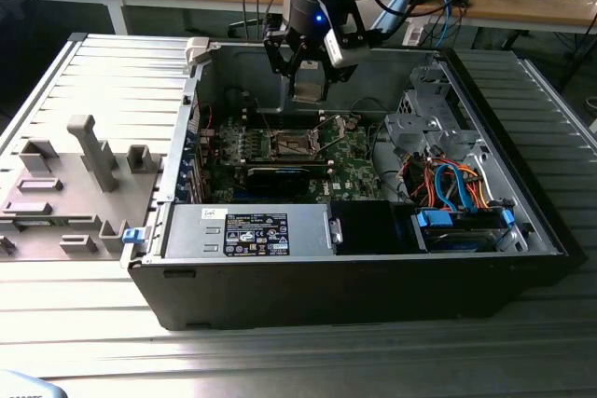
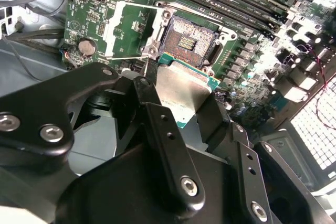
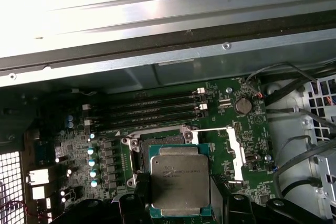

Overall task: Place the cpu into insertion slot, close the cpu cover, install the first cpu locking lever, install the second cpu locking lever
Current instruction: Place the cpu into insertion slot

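cpu (image 3: 179,182) held in gripper (image 3: 180,198), above open insertion slot (image 2: 189,40)

One cpu (image 3: 179,184), one insertion slot (image 2: 190,40), one cpu cover (image 3: 236,153)

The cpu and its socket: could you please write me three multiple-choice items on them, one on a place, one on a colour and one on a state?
1. Where is the cpu?
A. gripped by the tool, clear of the insertion slot
B. seated in the slot
C. on the table outside the case

2. What colour is the motherboard?
A. red
B. blue
C. green

3. How does the cpu cover stand?
A. shut over the slot
B. swung open beside the slot
C. lying on the cpu

Answers:
1. A, since the tool clamps the cpu's sides in both wrist views.
2. C, since green shows all around the slot.
3. B, since the slot's dark centre lies bare.
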`<state>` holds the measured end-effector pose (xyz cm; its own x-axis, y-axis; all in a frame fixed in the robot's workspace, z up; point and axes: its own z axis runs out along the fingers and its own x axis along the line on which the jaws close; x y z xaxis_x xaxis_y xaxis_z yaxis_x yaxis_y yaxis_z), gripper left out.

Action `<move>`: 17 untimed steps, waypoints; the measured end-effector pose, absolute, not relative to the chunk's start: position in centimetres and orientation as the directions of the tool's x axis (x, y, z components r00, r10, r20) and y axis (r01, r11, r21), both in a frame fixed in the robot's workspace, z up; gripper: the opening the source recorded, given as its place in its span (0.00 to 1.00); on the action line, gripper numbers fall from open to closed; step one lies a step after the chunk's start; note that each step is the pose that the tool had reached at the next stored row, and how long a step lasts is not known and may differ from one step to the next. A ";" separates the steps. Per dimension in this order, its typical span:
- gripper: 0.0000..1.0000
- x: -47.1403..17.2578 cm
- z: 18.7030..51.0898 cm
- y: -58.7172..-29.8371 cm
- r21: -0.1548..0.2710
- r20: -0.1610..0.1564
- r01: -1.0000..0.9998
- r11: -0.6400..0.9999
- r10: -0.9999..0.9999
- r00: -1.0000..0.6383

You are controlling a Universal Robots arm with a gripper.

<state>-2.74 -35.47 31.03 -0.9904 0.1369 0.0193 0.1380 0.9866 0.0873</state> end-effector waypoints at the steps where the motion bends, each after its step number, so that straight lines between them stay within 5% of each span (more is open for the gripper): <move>1: 0.55 -2.7 31.0 -35.5 0.087 0.019 0.140 0.986 0.139 -0.990; 17: 0.55 -2.7 30.9 -35.5 0.087 0.019 0.156 0.984 0.155 -0.988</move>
<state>-2.74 -35.47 30.92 -0.9877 0.1552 0.0193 0.1563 0.9838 0.0873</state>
